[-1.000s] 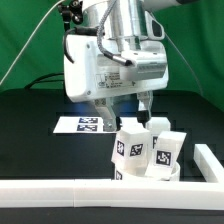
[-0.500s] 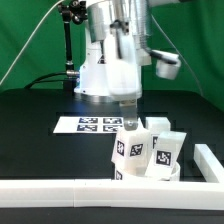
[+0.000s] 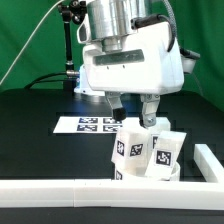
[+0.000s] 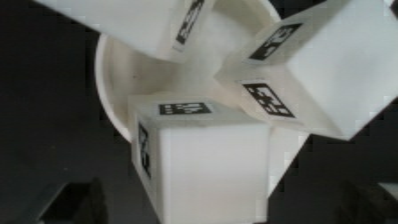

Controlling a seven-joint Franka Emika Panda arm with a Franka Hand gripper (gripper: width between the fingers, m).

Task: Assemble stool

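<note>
Stool [image 3: 146, 152] is chunky white blocks with square tags – three legs [image 4: 205, 150] standing on the seat [image 4: 121, 90], end effector [image 3: 133, 108] wide open just above.

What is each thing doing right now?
Tool: open, holding nothing, above the legs.
Legs: three, standing on the seat, one leaning, close together.
Seat: lying flat under the legs.
Marker board: flat on the table.
Rail: lying along the table's front edge.

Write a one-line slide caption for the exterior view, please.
Open gripper above three tagged stool legs standing on the round seat.
</note>
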